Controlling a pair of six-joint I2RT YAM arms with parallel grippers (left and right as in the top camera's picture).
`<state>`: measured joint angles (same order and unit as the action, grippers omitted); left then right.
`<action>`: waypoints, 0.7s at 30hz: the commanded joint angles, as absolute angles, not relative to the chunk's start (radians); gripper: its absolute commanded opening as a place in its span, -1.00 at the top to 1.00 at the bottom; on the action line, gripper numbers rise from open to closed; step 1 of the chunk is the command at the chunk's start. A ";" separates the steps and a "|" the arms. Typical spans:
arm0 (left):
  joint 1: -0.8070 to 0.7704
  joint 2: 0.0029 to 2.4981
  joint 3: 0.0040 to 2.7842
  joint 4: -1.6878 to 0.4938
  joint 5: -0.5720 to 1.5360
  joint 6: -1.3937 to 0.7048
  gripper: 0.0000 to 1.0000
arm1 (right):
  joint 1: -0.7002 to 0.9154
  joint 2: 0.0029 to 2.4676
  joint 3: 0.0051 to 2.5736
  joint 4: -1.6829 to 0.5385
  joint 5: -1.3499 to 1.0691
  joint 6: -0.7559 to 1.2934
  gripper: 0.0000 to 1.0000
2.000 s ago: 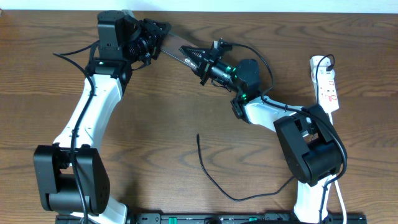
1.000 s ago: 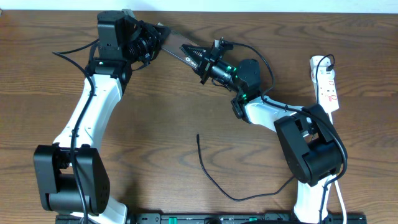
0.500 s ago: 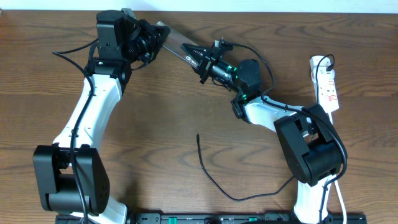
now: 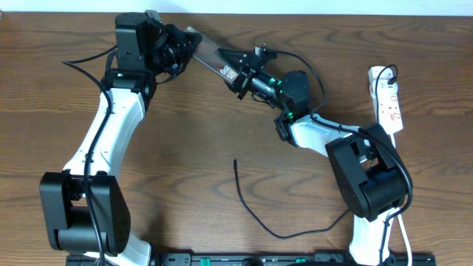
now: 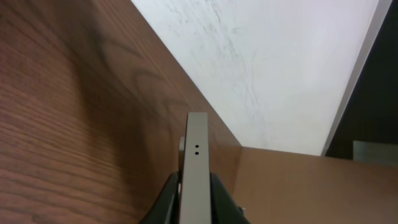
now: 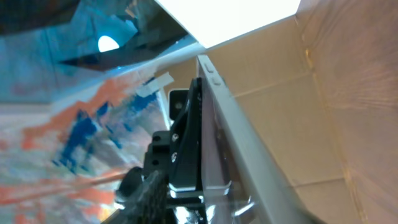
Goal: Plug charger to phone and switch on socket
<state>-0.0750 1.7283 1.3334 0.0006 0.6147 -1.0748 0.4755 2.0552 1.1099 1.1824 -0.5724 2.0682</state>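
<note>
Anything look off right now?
The phone is off the table, tilted on edge, clamped by the left gripper with the right gripper at its other end. The charger lies loose on the table, in neither gripper.

Item one, the left arm (image 4: pixel 111 129): white moulded link shell, black joint housings, a boxy black base block (image 4: pixel 83 214). A thin black cable (image 4: pixel 92 159) runs along the shell.

Item two, the right arm (image 4: pixel 318 133): matching white shell and black housings, with a rounded black base joint (image 4: pixel 369 181). Small green indicator lights (image 4: pixel 290 114) are lit on the forearm section, and a looped black cable (image 4: pixel 316 74) runs beside them.

Item three, the left gripper (image 4: pixel 189 43) and the right gripper (image 4: pixel 230 66): both black, with matt black fingers (image 5: pixel 166 198).

Item four, the black base rail (image 4: pixel 251 260): green markings along its length.
</note>
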 commanded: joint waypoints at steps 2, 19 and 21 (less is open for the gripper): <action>-0.080 1.734 1.336 0.006 0.621 -1.047 0.85 | 0.479 2.055 1.121 1.190 -0.566 2.049 -0.30; -0.037 1.734 1.336 0.009 0.630 -1.048 0.85 | 0.477 2.055 1.121 1.197 -0.587 2.049 -0.99; -0.009 1.734 1.336 0.009 0.657 -1.051 0.85 | 0.474 2.055 1.121 1.197 -0.590 2.049 -0.99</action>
<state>-0.0502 1.7283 1.3334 -0.0013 0.6228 -1.0496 0.4755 2.0552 1.1103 1.1934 -0.5789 2.0575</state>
